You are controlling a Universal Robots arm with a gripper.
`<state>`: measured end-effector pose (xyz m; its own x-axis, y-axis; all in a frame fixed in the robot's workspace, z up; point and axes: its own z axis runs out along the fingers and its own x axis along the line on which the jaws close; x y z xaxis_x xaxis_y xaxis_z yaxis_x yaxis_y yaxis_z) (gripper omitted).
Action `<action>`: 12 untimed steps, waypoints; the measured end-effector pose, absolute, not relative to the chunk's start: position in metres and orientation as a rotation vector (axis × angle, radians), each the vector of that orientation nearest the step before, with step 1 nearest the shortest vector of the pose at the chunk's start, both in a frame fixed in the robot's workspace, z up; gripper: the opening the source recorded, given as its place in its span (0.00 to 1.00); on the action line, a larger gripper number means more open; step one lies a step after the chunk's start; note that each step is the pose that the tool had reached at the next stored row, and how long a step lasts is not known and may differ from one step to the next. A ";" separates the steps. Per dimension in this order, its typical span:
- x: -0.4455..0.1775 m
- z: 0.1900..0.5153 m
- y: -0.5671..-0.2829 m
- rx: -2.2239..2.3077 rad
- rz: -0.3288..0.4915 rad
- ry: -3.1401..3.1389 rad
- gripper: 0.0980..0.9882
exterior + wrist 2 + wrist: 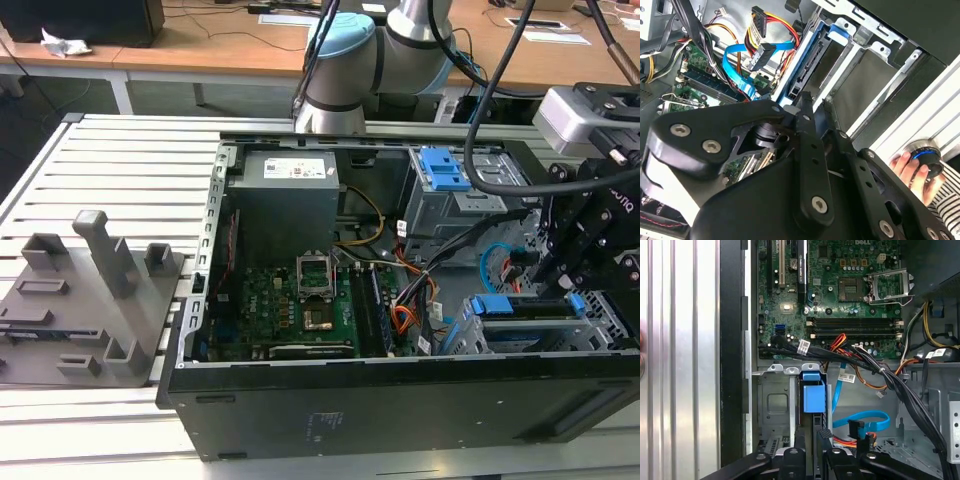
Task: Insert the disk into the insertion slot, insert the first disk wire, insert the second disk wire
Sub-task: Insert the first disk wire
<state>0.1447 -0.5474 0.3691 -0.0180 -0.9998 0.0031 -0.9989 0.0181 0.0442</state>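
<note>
Seating the disk looks like the step in hand: it stands edge-on in the insertion slot, with the end effector at its near end. Its grip I cannot tell. The blue data cable lies loose. Finishing calls for a straight, square push.

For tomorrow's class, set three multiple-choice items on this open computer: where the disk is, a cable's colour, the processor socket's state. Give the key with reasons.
1. The disk is: A on the grey fixture; B in the insertion slot; C on the table slats.
2. The looped flat cable near the slot is: A blue; B green; C white.
3. The processor socket is: A under a cooler; B bare; C buried in cables.
Key: 1 B, its blue carrier stands in that slot; 2 A, the loop is blue; 3 B, nothing covers it.
</note>
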 end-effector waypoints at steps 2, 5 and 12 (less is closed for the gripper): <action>0.153 0.369 -0.547 2.177 -0.046 -2.217 0.16; 0.175 0.367 -0.536 2.176 -0.049 -2.216 0.16; 0.178 0.364 -0.502 2.176 -0.049 -2.216 0.16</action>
<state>0.1778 -0.5021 0.3645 -0.0181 -0.9998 0.0033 -0.9987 0.0182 0.0473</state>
